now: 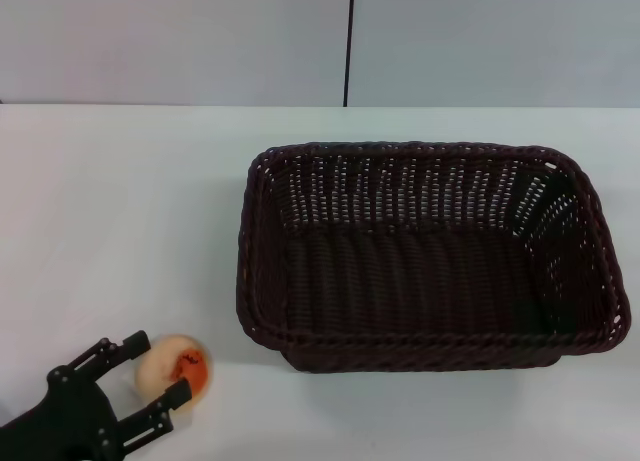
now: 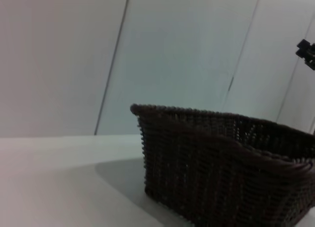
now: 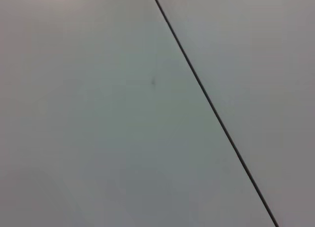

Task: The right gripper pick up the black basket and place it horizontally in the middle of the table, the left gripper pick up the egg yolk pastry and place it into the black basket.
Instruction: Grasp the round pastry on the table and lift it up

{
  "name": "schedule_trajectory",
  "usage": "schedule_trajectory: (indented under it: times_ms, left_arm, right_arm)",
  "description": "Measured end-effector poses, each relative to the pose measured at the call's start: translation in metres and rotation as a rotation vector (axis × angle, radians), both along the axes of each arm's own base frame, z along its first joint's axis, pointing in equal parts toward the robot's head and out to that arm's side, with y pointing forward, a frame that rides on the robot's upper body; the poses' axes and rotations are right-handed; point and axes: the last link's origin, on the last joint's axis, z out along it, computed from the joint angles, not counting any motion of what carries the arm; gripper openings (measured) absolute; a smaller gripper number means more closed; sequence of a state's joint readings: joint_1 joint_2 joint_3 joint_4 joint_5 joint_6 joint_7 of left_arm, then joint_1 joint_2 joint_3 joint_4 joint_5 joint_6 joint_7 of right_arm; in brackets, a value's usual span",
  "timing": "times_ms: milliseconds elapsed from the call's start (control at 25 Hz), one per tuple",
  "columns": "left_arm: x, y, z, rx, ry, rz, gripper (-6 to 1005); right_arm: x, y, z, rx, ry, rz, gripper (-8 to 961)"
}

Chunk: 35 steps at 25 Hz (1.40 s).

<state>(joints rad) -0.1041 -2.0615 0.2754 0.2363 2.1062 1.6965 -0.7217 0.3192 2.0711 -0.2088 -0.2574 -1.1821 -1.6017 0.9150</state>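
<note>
The black basket [image 1: 430,256] lies lengthwise on the white table [image 1: 120,211], in the middle and toward the right, open side up and empty. Its corner also shows at the lower right of the left wrist view [image 2: 221,168]. The egg yolk pastry [image 1: 175,369], a cream ball with an orange-red patch, sits at the near left, apart from the basket. My left gripper [image 1: 160,367] is low at the table there, with one finger on each side of the pastry and both still open. My right gripper is out of view; the right wrist view shows only wall.
Bare white tabletop lies between the pastry and the basket's left rim [image 1: 250,271]. A grey panelled wall [image 1: 200,41] with a dark seam stands behind the table. A small black part [image 2: 307,52] shows at the edge of the left wrist view.
</note>
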Motion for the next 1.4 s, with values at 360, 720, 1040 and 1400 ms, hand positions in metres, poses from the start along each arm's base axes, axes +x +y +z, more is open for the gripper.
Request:
schedule_trajectory:
  times_ms: [360,720,1040,1400]
  left_arm:
    - [0.0,0.003,-0.007,-0.02,0.043,-0.02,714]
    - [0.002,0.016,-0.013,-0.038,0.083,-0.056,608]
    - [0.006,0.024,-0.022,-0.046,0.097,-0.063,409]
    - [0.006,0.024,-0.021,-0.026,0.101,-0.076,119]
  right_arm:
    - [0.003,0.0,-0.006,-0.014,0.025,-0.023,369]
    - [0.003,-0.002,-0.011,-0.031,0.039,-0.026,369]
    - [0.003,-0.002,-0.012,-0.033,0.04,-0.027,369]
    - [0.005,-0.003,-0.012,-0.031,0.041,-0.032,370]
